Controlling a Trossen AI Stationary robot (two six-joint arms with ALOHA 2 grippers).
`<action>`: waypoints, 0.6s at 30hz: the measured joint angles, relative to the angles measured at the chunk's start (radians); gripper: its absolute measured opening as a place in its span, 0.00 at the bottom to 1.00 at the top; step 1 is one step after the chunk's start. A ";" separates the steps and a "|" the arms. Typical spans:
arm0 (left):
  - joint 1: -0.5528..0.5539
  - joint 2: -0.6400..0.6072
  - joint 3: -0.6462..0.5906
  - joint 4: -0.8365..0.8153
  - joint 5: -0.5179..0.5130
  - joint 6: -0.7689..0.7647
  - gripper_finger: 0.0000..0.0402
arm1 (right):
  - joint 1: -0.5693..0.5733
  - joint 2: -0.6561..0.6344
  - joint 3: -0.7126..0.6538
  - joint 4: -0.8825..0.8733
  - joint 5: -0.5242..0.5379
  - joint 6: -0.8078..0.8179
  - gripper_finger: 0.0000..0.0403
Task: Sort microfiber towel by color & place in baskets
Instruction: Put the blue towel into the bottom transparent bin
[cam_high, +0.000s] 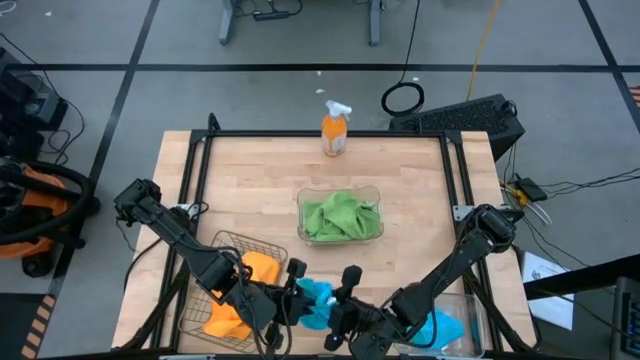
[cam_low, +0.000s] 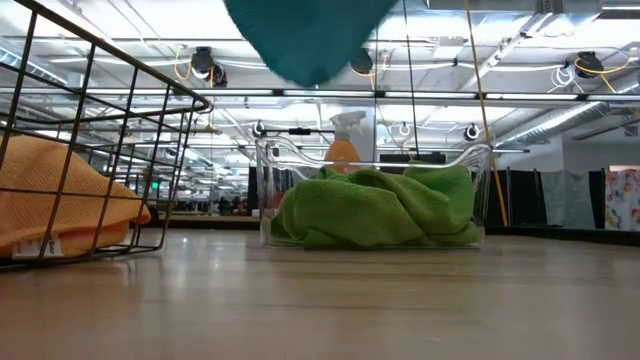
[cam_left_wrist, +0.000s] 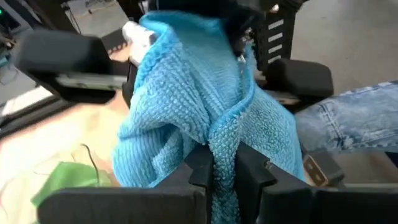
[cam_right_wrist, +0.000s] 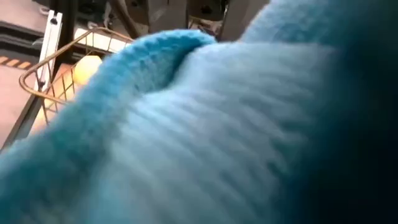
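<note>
From above, the left gripper (cam_high: 293, 293) and right gripper (cam_high: 335, 300) meet over the near edge of the counter (cam_high: 260, 180), with a sky blue towel (cam_high: 318, 297) bunched between them, just beside the wire basket (cam_high: 222, 290) that holds the orange-yellow towels (cam_high: 250, 280); the green towels (cam_high: 340, 218) fill the clear basket (cam_high: 375, 195) beyond, and another blue towel (cam_high: 440, 325) lies in the clear basket (cam_high: 470, 300) on the far side from the wire basket. The low view shows the blue towel hanging clear of the counter. The left wrist view shows the left jaws pinched narrow on a fold. In the right wrist view blue pile fills most of the frame; I cannot tell how the right jaws stand. My advice: confirm the right grip holds before the left lets go, then carry it to the basket with the other blue towel.
</note>
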 joint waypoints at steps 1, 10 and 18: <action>-0.004 0.000 0.000 -0.015 0.002 -0.021 0.10 | 0.002 0.000 0.000 0.002 -0.003 -0.013 0.05; -0.048 0.002 0.001 -0.046 -0.123 -0.114 0.32 | 0.009 -0.012 0.000 0.004 0.016 -0.045 0.04; -0.102 0.003 -0.001 -0.073 -0.381 -0.100 0.49 | 0.032 -0.031 0.000 0.015 -0.021 0.028 0.08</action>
